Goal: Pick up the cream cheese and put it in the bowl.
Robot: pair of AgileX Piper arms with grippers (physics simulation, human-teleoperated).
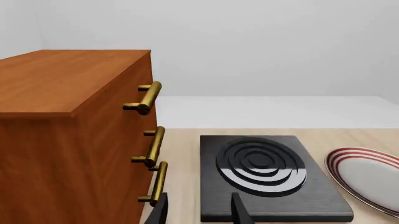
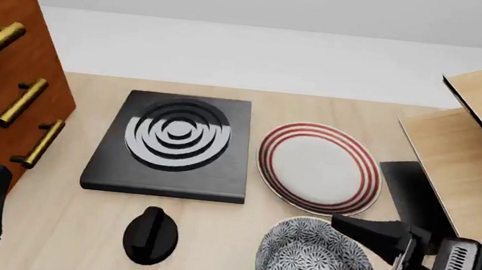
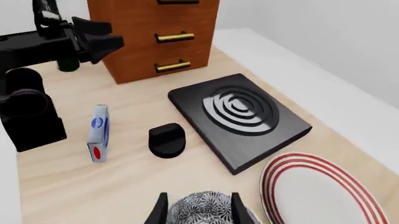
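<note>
Right gripper [image 2: 345,254] spread wide above the bowl [image 2: 313,261], holding nothing. Left gripper [image 1: 198,210] open, empty. Cream cheese [image 3: 98,132] lies on the desk [image 3: 62,182], near left.

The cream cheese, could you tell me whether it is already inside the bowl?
No, in the right wrist view the cream cheese lies on the table beside the black knob, well apart from the bowl.

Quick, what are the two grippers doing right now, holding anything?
Left gripper: open, holding nothing.
Right gripper: open, empty, fingers spread above the bowl.
</note>
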